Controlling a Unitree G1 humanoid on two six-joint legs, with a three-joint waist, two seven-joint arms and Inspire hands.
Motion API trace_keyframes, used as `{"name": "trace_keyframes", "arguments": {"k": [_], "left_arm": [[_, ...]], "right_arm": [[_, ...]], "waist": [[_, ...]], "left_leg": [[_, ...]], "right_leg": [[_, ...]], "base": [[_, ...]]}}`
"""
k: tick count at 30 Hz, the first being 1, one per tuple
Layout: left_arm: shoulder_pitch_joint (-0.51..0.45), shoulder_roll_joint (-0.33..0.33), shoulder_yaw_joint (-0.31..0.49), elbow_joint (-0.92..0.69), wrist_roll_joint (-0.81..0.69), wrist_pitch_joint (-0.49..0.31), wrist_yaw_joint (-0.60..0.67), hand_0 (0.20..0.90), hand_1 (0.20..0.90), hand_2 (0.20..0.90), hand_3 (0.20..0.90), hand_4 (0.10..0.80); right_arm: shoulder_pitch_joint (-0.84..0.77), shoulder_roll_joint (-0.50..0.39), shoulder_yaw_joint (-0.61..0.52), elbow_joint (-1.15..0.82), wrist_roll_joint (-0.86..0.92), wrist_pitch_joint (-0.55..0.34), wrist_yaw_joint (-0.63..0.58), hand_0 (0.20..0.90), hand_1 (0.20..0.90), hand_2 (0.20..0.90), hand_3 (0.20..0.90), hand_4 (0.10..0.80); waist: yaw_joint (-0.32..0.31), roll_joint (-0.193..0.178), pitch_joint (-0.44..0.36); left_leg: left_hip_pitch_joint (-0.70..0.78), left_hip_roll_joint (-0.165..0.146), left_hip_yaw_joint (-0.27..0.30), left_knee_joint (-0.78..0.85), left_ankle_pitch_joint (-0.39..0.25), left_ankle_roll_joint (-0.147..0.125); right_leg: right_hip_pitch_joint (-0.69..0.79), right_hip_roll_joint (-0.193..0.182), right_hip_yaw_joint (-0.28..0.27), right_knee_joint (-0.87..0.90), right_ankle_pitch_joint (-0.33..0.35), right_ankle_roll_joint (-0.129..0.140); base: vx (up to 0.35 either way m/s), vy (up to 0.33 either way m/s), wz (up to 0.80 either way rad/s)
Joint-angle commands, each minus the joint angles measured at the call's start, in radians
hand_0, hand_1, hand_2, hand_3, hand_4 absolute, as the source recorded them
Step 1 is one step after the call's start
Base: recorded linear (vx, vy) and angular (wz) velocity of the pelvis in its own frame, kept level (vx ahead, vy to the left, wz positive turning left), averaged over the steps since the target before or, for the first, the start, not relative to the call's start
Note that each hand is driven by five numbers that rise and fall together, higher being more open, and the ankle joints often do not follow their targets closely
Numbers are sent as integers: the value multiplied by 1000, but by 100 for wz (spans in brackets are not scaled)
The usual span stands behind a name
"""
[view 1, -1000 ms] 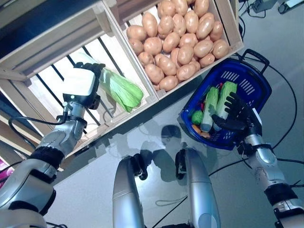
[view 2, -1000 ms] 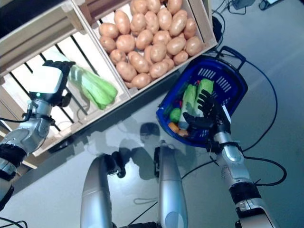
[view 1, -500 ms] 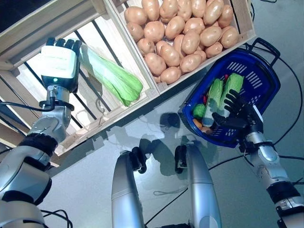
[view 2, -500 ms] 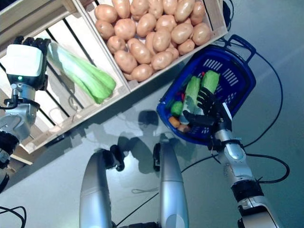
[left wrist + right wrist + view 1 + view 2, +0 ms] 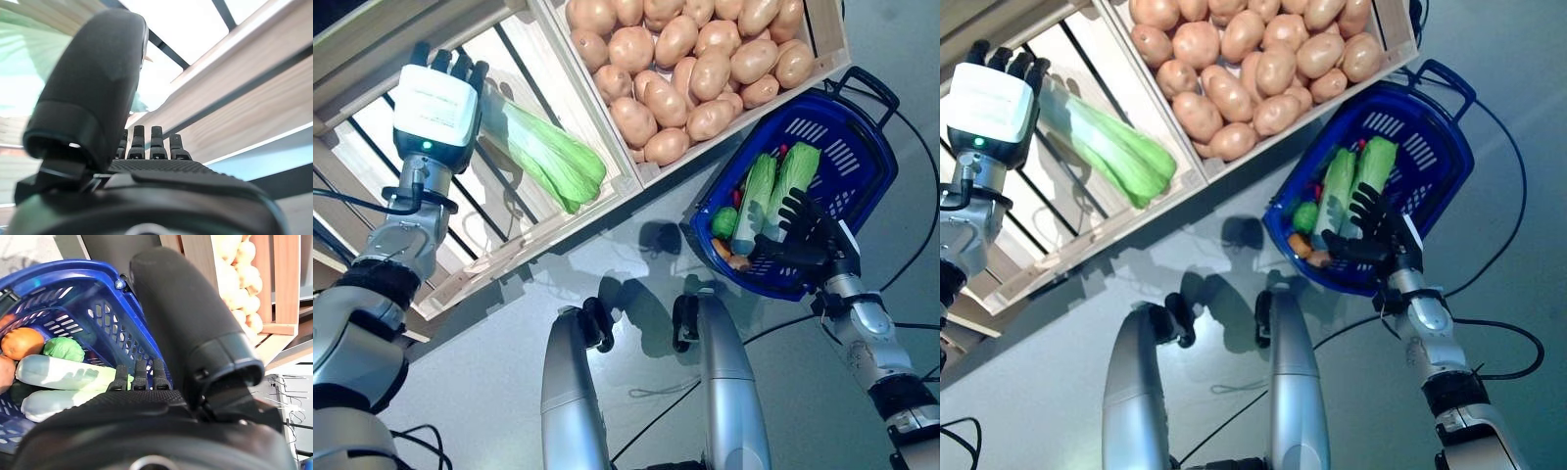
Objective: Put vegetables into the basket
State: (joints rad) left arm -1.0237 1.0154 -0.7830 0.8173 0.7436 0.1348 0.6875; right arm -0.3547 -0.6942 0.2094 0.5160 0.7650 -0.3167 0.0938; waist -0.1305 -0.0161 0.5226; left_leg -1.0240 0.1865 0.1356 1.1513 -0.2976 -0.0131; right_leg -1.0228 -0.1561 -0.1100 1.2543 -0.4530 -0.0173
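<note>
A long green leafy vegetable (image 5: 551, 157) lies in a slatted wooden crate (image 5: 514, 250) of the stand. My left hand (image 5: 433, 103) is in that crate, just beside the vegetable's pale stalk end, with its fingers (image 5: 146, 142) straight and holding nothing. The blue basket (image 5: 850, 162) stands on the floor at the right. It holds two long pale-green cabbages (image 5: 756, 198), a round green vegetable (image 5: 63, 349) and an orange one (image 5: 19, 343). My right hand (image 5: 809, 243) is above the basket's near rim with straight fingers.
A second wooden crate (image 5: 822, 54) stands right behind the basket and next to the leafy vegetable's crate. Grey floor (image 5: 489, 392) lies in front of the stand.
The camera has shifted. My left hand has moved deeper into the crate, along the leafy vegetable's stalk end. My right hand stays over the basket.
</note>
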Motion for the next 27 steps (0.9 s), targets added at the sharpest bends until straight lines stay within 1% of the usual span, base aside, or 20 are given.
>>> {"name": "trace_keyframes", "arguments": {"k": [1, 4, 9, 11, 14, 16, 20, 22, 24, 27], "left_arm": [[-171, 156, 6, -27, 37, 45, 141, 900, 900, 900, 900, 800], [-180, 160, -5, -34, 44, 48, 107, 900, 900, 900, 900, 800], [-202, 163, -25, -24, 41, 44, 85, 900, 900, 900, 900, 800], [-210, 164, -40, -19, 50, 28, 61, 900, 900, 900, 900, 800], [-206, 155, -40, -13, 11, 52, -22, 900, 900, 900, 900, 800], [-206, 149, -41, -4, 3, 45, -41, 900, 900, 900, 900, 800], [-230, 155, -71, -5, -10, 22, -79, 900, 900, 900, 900, 800], [-241, 152, -78, -3, -5, -9, -98, 900, 900, 900, 900, 800], [-264, 147, -100, 0, -10, -25, -145, 900, 900, 900, 900, 800], [-301, 140, -141, 13, -27, -72, -227, 900, 900, 900, 900, 800]], "right_arm": [[-24, -80, -45, -45, 79, -135, 53, 900, 900, 900, 900, 800], [-18, -82, -45, -44, 82, -140, 59, 900, 900, 900, 900, 800], [-31, -96, -39, -48, 88, -128, 60, 900, 900, 900, 900, 800], [-38, -100, -35, -49, 86, -122, 67, 900, 900, 900, 900, 800], [-38, -103, -36, -54, 81, -116, 68, 900, 900, 900, 900, 800], [-42, -105, -35, -56, 78, -111, 62, 900, 900, 900, 900, 800], [-33, -126, -44, -77, 82, -102, 40, 900, 900, 900, 900, 800], [-28, -132, -47, -79, 85, -104, 43, 900, 900, 900, 900, 800], [-31, -143, -49, -70, 98, -110, 52, 900, 900, 900, 900, 800], [-46, -155, -46, -55, 113, -118, 67, 900, 900, 900, 900, 800]], "waist": [[-8, 10, -3], [-9, 11, -3], [-9, 12, -3], [-9, 13, -3], [-11, 14, -3], [-11, 14, -3], [-16, 12, -3], [-18, 11, -3], [-21, 10, -3], [-25, 9, -3]], "left_leg": [[68, -27, 22, -12, -81, 32], [65, -27, 23, -13, -81, 31], [57, -28, 22, -11, -82, 30], [43, -27, 21, -3, -84, 30], [27, -29, 20, 0, -84, 30], [20, -30, 19, 1, -83, 30], [0, -31, 21, 0, -83, 33], [-3, -30, 24, -1, -84, 34], [-5, -27, 27, 1, -86, 36], [-3, -24, 30, 8, -92, 35]], "right_leg": [[46, -4, 6, -141, 154, 13], [43, -4, 7, -143, 156, 14], [34, -4, 10, -140, 157, 15], [20, -4, 14, -135, 157, 16], [4, -2, 18, -131, 159, 17], [-3, -2, 20, -129, 161, 18], [-24, 5, 25, -132, 167, 20], [-28, 6, 27, -134, 168, 21], [-31, 7, 29, -137, 170, 22], [-31, 9, 29, -137, 170, 25]], "base": [[6, 31, 0], [4, 10, 0], [4, 7, 0], [18, 44, 0], [10, 44, 0], [1, 31, -1], [-5, 50, -1], [-6, 49, -2], [-14, 35, -4], [-12, 14, -3]]}}
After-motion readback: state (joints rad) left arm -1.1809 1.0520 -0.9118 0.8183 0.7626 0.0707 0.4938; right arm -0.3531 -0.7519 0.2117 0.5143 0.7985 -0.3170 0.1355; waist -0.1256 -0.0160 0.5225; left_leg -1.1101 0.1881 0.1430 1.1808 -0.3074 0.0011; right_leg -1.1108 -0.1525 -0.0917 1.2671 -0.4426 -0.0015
